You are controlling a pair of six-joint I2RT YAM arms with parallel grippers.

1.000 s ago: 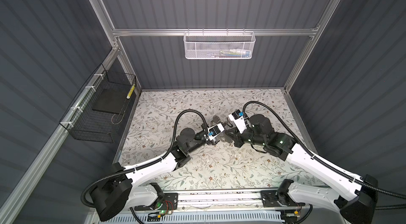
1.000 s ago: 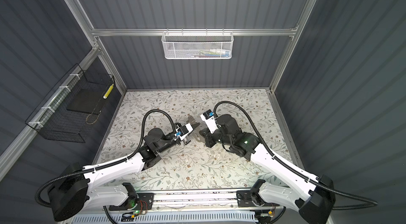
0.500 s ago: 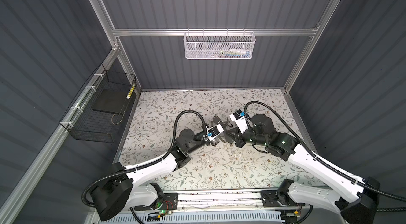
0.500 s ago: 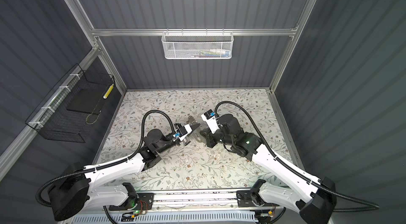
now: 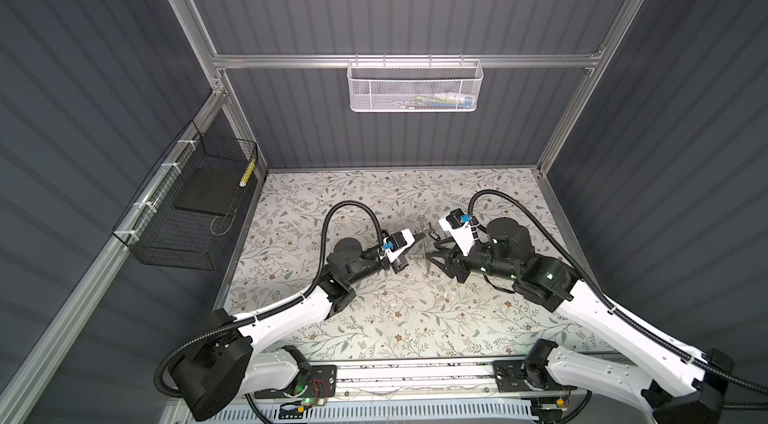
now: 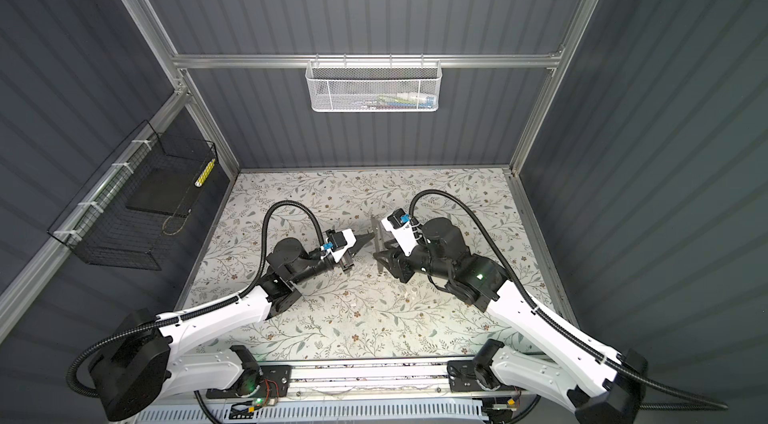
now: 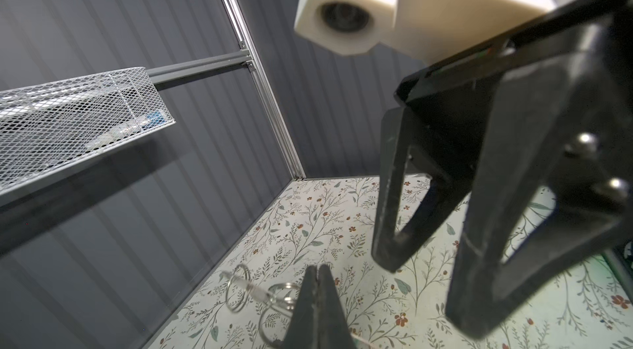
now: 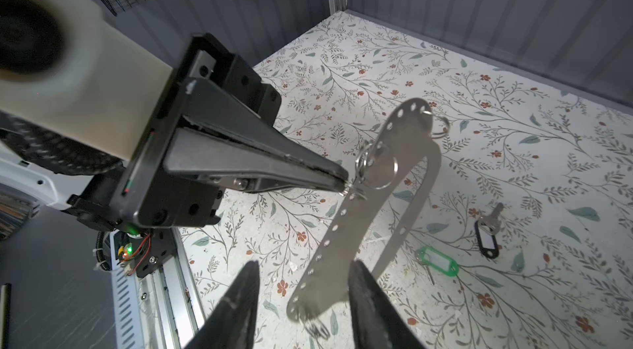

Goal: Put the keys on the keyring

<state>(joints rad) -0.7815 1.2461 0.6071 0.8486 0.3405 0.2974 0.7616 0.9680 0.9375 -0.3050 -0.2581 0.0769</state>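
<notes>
Dark grey ribbed walls (image 5: 415,6) on an aluminium frame (image 5: 407,61) close in a tabletop (image 5: 374,318) covered with a pale print of twigs, leaves and small red flowers. A white mesh basket (image 5: 413,89) hangs from the back rail with a few items inside, too blurred to name. A black wire basket (image 5: 187,218) is tied to the side rail and holds a dark flat pad. A metal track (image 5: 415,372) runs along the near edge and carries both arm bases.

Both arms meet over the middle of the tabletop. The left fingers (image 8: 257,159) are clenched on a small split ring (image 8: 356,189) threaded into a curved, perforated metal strip (image 8: 346,227), which they hold up off the surface. The right fingers (image 8: 239,302) are spread apart, with the strip's lower end between them; I cannot tell whether they touch it.

A green key tag with a white window lies flat on the tabletop, apart from both arms. Near it lies a black tag (image 8: 488,239) with a key (image 8: 493,219) attached.
</notes>
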